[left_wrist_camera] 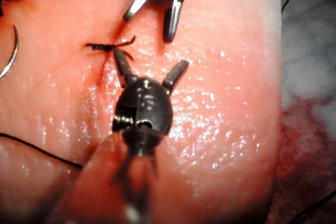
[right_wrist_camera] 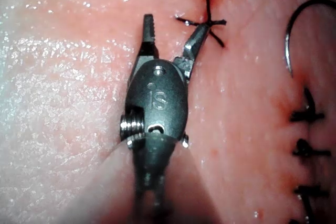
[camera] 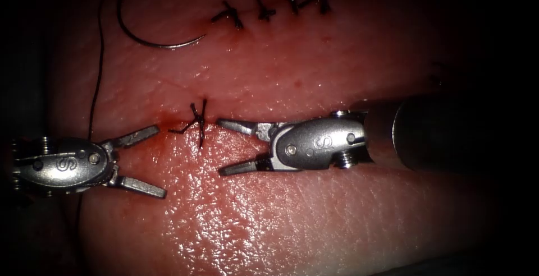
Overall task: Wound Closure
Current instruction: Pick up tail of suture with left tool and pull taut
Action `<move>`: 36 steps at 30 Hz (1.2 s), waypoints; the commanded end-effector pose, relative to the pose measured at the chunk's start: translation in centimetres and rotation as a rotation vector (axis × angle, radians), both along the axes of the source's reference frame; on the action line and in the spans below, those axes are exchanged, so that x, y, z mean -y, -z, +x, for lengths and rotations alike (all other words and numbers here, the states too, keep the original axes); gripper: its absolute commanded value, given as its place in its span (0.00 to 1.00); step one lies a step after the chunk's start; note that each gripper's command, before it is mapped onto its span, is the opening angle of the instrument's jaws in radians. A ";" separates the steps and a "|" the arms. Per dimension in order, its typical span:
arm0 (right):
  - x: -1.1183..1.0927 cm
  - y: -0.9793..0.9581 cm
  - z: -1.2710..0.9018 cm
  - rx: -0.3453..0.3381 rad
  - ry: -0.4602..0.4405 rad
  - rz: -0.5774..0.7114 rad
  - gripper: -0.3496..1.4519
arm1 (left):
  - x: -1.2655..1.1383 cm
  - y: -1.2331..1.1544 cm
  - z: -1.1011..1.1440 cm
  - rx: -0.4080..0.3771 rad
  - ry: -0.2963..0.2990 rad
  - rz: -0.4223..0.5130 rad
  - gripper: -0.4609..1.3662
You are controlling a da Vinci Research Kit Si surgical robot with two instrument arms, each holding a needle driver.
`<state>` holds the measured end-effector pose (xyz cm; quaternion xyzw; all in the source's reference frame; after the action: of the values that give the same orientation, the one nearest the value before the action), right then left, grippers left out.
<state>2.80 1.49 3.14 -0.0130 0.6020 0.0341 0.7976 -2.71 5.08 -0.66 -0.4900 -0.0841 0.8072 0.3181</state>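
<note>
Tissue (camera: 314,220) bears needle (camera: 147,39), apart from open, empty tools.

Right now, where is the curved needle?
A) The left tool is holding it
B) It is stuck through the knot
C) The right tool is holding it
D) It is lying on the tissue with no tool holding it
D. The needle lies loose on the tissue, away from both tools; the left tool and the right tool both have open jaws holding nothing, either side of the knot.
</note>
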 end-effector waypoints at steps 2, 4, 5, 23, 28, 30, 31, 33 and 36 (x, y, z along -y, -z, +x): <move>0.00 -0.01 0.00 0.000 0.001 0.000 0.70 | -0.05 0.00 -0.02 0.000 0.017 0.001 0.70; 0.01 -0.01 0.00 0.000 0.001 -0.001 0.70 | -0.10 -0.02 -0.05 0.009 0.031 0.000 0.63; 0.01 -0.01 0.00 0.000 0.001 -0.001 0.70 | -0.12 -0.03 -0.07 0.013 0.044 0.002 0.57; 0.02 -0.02 0.00 0.000 0.002 -0.004 0.71 | -0.19 -0.10 -0.22 0.051 0.042 -0.040 0.35; 0.02 -0.02 0.00 0.000 0.001 -0.004 0.71 | -0.21 -0.11 -0.18 0.051 0.034 -0.050 0.06; 0.02 -0.02 0.00 0.000 0.001 -0.004 0.71 | -0.21 -0.12 -0.19 0.047 0.023 -0.071 0.06; 0.02 -0.02 0.00 0.000 0.001 -0.004 0.71 | -0.21 -0.12 -0.19 0.047 0.020 -0.082 0.06; 0.02 -0.02 0.01 0.001 0.000 -0.004 0.71 | -0.21 -0.12 -0.19 0.045 0.015 -0.092 0.06; -0.01 -0.04 0.04 0.010 -0.012 -0.002 0.71 | -0.22 -0.11 -0.20 0.045 0.015 -0.098 0.06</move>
<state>2.84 1.50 3.17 -0.0173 0.5988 0.0375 0.7998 -2.91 5.30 -0.55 -0.5240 -0.0473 0.7963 0.2984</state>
